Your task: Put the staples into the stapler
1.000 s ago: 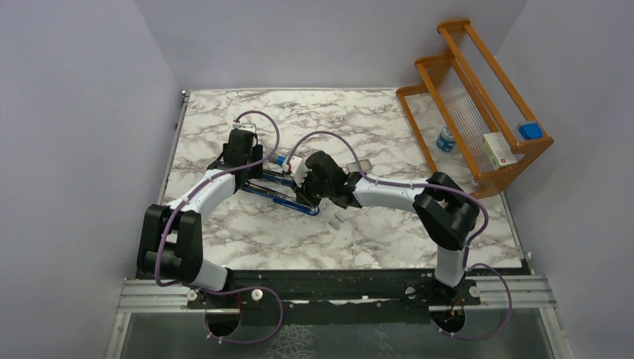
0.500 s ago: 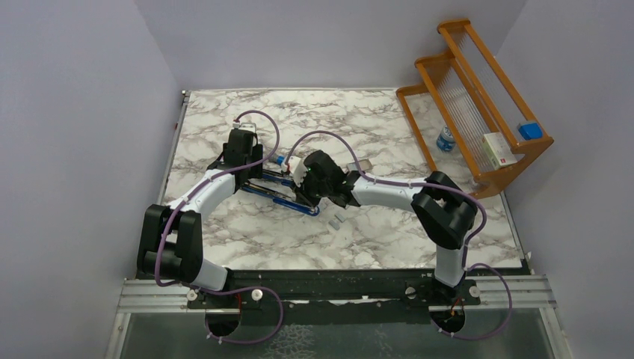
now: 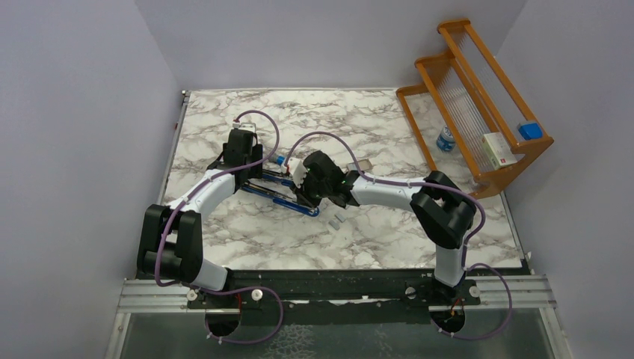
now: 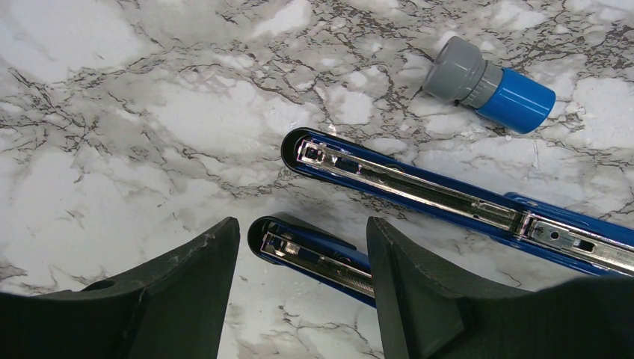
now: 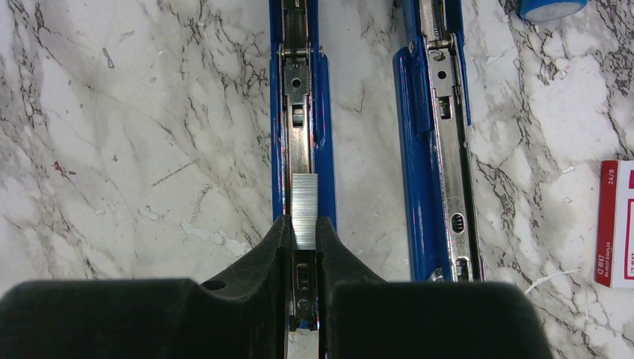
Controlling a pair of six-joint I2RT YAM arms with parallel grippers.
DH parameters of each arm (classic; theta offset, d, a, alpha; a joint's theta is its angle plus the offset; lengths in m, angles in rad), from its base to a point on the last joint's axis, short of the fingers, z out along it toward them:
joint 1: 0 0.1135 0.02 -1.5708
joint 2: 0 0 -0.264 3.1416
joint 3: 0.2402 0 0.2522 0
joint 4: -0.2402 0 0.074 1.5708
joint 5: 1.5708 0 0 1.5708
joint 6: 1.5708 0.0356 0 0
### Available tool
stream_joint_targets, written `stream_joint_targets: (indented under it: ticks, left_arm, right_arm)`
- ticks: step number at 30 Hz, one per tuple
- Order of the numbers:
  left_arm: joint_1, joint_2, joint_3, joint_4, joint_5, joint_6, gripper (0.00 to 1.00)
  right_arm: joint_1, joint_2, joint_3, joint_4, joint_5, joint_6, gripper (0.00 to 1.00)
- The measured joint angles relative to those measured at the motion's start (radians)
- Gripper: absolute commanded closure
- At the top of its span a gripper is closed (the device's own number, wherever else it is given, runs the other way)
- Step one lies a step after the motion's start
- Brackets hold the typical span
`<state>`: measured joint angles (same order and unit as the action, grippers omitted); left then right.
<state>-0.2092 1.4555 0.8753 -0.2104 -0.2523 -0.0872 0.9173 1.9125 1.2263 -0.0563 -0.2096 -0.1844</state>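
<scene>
Two blue staplers lie opened flat on the marble table, side by side. In the right wrist view my right gripper [image 5: 304, 226] is shut on a silvery strip of staples [image 5: 304, 203], held in line over one stapler's metal channel [image 5: 297, 105]; I cannot tell whether the strip is seated in it. The other stapler [image 5: 437, 149] lies to the right. In the left wrist view my left gripper [image 4: 299, 250] is open and straddles the tip of one stapler; its fingers [image 4: 187, 284] stand apart from that tip. The second stapler [image 4: 419, 191] lies beyond.
A blue and grey cylinder [image 4: 490, 86] lies past the staplers. The white staple box with a red label [image 5: 617, 224] sits to its right. Loose staple pieces [image 3: 338, 220] lie on the table. A wooden rack [image 3: 478, 97] at back right holds a bottle [image 3: 445, 139] and small boxes.
My right gripper has sunk slightly toward the stapler with the staples in it. The left arm has stayed put.
</scene>
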Motion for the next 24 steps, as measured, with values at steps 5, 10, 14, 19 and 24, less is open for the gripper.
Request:
stream_joint_targets:
  ticks: [5, 10, 14, 19, 24]
  left_arm:
    - [0.001, 0.0, 0.0, 0.0, 0.0, 0.0, 0.34]
    - [0.001, 0.0, 0.0, 0.0, 0.001, 0.001, 0.34]
    - [0.001, 0.0, 0.0, 0.0, 0.001, 0.002, 0.34]
    - [0.001, 0.0, 0.0, 0.0, 0.002, 0.002, 0.34]
    - [0.001, 0.0, 0.0, 0.0, 0.002, 0.002, 0.34]
  right_arm:
    - [0.0, 0.0, 0.006, -0.01, 0.0, -0.002, 0.99]
    - [0.0, -0.003, 0.006, -0.01, 0.0, -0.011, 0.99]
    - [0.0, -0.016, 0.003, -0.004, -0.003, -0.024, 0.99]
    - [0.0, -0.037, -0.001, 0.011, -0.019, -0.034, 0.99]
    - [0.0, -0.038, -0.001, 0.008, -0.024, -0.042, 0.99]
